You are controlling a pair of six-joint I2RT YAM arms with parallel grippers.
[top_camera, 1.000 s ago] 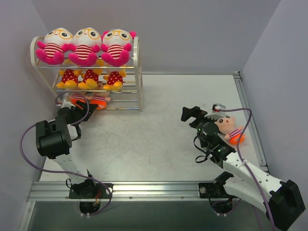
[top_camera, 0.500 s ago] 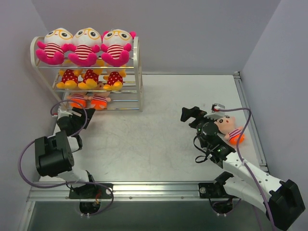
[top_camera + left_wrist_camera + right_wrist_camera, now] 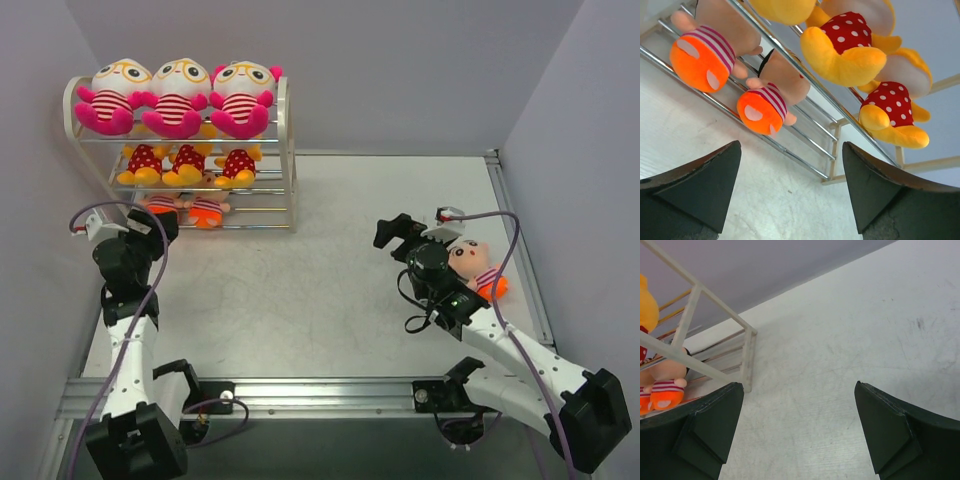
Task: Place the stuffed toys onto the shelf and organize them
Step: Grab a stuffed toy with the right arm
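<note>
The cream shelf (image 3: 286, 150) stands at the back left. Three pink stuffed toys (image 3: 178, 95) sit on its top tier and three yellow-orange ones in red dotted dresses (image 3: 188, 160) on the middle tier. Two peach-faced toys in orange pants (image 3: 205, 210) lie on the bottom tier. The left wrist view shows those two (image 3: 765, 102) behind the rods. My left gripper (image 3: 155, 225) is open and empty just in front of the shelf's left end. Another peach-faced toy (image 3: 480, 268) lies on the table at the right, beside my right arm. My right gripper (image 3: 400, 232) is open and empty over bare table.
Grey walls close in the table on the left, back and right. A metal rail (image 3: 300, 395) runs along the near edge by the arm bases. In the right wrist view the shelf's corner post (image 3: 747, 357) stands far off.
My left gripper has backed away from the bottom tier and opened wider, leaving an orange-pants toy lying there. The right arm has hardly moved.
</note>
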